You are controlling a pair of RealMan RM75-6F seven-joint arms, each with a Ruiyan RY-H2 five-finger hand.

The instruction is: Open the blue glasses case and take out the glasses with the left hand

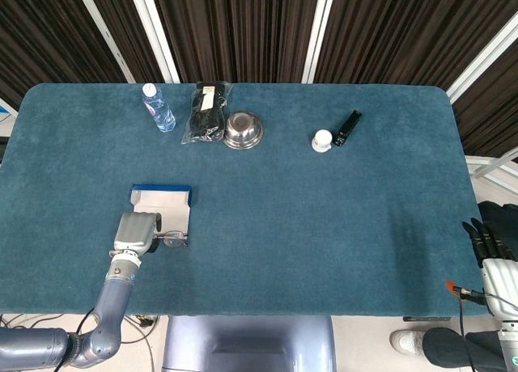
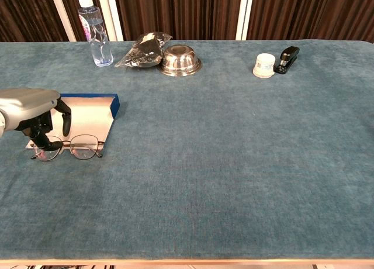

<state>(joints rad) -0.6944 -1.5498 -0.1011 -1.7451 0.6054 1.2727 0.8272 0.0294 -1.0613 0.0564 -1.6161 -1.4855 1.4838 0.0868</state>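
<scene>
- The surface (image 2: 234,164) wears a plain teal-blue felt.
- The glasses case (image 2: 87,114) is blue outside, pale grey-white inside.
- The glasses (image 2: 67,147) have thin dark frames and clear lenses.
- The left hand (image 2: 32,108) has a silver-grey back and black fingers (image 2: 65,120).
- The right hand (image 1: 488,241) is white with black fingers.
- The bottle (image 2: 95,32) is clear with a white cap; its label looks pink and white.
- The bowl (image 2: 180,59) is shiny silver.
- The bag (image 2: 142,51) holds something black.
- The small jar (image 2: 264,65) is white, the stapler (image 2: 288,58) black.
- The curtains (image 1: 243,24) are dark brown with white strips.

dark pleated curtains (image 1: 243,24) behind teal table (image 1: 324,218)
</scene>
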